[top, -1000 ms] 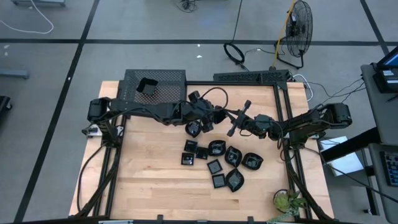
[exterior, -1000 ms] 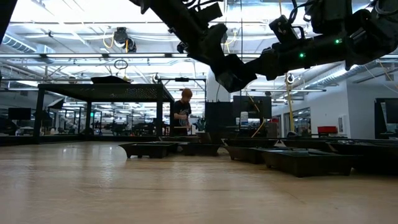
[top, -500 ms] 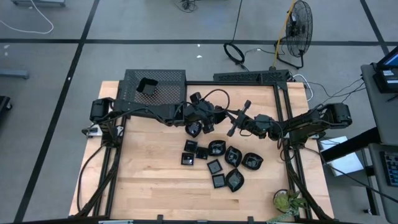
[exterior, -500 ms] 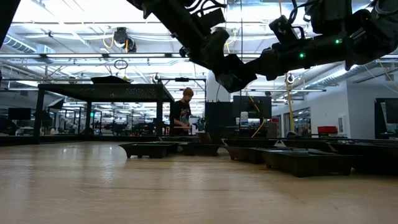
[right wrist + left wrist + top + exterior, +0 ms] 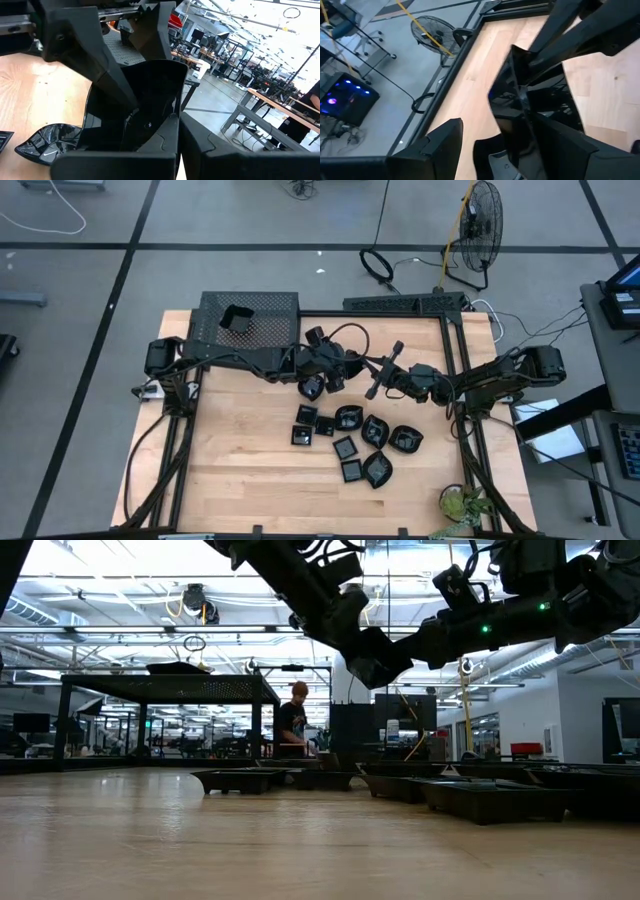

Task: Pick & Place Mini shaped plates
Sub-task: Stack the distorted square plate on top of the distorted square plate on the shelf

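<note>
We see the worktop (image 5: 240,470) carrying a mesh rack (image 5: 250,320) at eleven o'clock with one mini plate (image 5: 236,318) on it. About nine more cluster (image 5: 352,435) toward four o'clock. Mid-air at centre, the right pincer clamps a glossy plate, the left pincer (image 5: 318,385) part open beside it.

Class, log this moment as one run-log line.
right gripper: shut on glossy black mini plate | left gripper: at same plate | other black plates: clustered on wooden table
</note>
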`<control>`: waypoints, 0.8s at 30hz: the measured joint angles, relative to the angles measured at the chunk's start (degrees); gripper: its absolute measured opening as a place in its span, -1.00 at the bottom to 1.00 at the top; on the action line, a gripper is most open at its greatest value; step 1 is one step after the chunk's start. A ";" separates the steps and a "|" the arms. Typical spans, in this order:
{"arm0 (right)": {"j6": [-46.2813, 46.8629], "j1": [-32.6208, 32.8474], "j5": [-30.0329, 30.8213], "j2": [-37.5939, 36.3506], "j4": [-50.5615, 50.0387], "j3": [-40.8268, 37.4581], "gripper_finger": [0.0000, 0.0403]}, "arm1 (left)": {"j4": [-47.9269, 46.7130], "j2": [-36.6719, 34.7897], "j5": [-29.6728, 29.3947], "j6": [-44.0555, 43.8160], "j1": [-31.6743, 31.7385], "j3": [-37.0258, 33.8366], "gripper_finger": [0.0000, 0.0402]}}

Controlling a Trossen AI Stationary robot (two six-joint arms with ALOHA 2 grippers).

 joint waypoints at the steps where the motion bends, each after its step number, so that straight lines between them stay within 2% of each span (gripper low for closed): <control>1: 0.00 0.00 -0.01 0.00 0.00 0.00 -1.00 | 0.00 0.00 -0.26 0.01 0.00 0.00 0.21; 24: 0.02 0.00 -0.01 0.00 -0.04 0.00 -1.00 | -0.01 -0.02 -0.60 -0.86 -0.07 0.00 0.21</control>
